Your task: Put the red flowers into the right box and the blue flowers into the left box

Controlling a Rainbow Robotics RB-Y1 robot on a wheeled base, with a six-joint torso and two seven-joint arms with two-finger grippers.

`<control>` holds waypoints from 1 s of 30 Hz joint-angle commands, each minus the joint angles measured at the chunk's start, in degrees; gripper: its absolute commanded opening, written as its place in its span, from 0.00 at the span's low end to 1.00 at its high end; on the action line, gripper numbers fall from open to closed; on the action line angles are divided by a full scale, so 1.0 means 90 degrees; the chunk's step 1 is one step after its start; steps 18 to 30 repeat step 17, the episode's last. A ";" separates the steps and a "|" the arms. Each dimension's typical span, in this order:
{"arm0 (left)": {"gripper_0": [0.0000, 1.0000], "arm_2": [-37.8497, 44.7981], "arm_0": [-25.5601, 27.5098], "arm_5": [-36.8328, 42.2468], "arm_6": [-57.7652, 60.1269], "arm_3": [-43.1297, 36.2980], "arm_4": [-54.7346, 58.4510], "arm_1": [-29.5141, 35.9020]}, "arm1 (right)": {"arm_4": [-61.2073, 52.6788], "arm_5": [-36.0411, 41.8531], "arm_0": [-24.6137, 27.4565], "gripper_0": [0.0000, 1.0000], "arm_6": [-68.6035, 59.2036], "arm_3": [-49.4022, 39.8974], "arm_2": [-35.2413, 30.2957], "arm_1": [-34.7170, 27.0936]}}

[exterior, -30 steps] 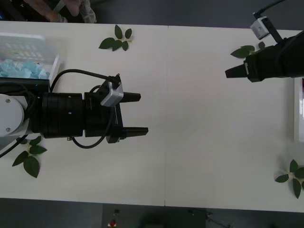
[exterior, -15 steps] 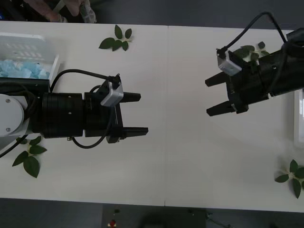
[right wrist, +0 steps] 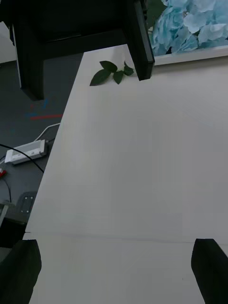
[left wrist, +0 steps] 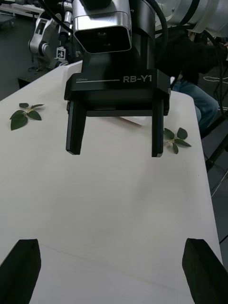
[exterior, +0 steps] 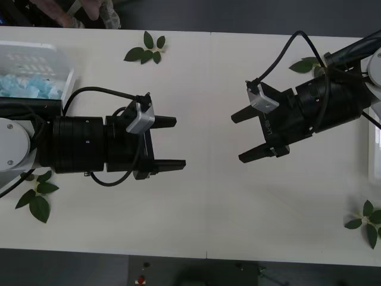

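Blue flowers (exterior: pixel 27 86) lie in the left box (exterior: pixel 36 56), both tools (exterior: pixel 172 142) (exterior: pixel 245 136) spread open, empty, facing across bare table (exterior: pixel 208 208)

The middle of the table (exterior: pixel 208 89) is bare between the left gripper (exterior: pixel 172 142) and the right gripper (exterior: pixel 245 136), both with fingers apart. Leaf sprigs (exterior: pixel 146 50) lie only near the edges.

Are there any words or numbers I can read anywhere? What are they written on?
"RB-Y1": white letters on the black body of the right gripper, seen from the left wrist view.
A short white line of print to the left of it on the same body: too small to read.
Nothing readable on the left gripper, the table or the left box.
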 commanded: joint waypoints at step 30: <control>0.86 0.0063 -0.0033 -0.0061 -0.0079 -0.0178 0.0046 0.0089 | 0.0031 0.0029 -0.0157 1.00 0.0129 -0.0104 -0.0023 -0.0057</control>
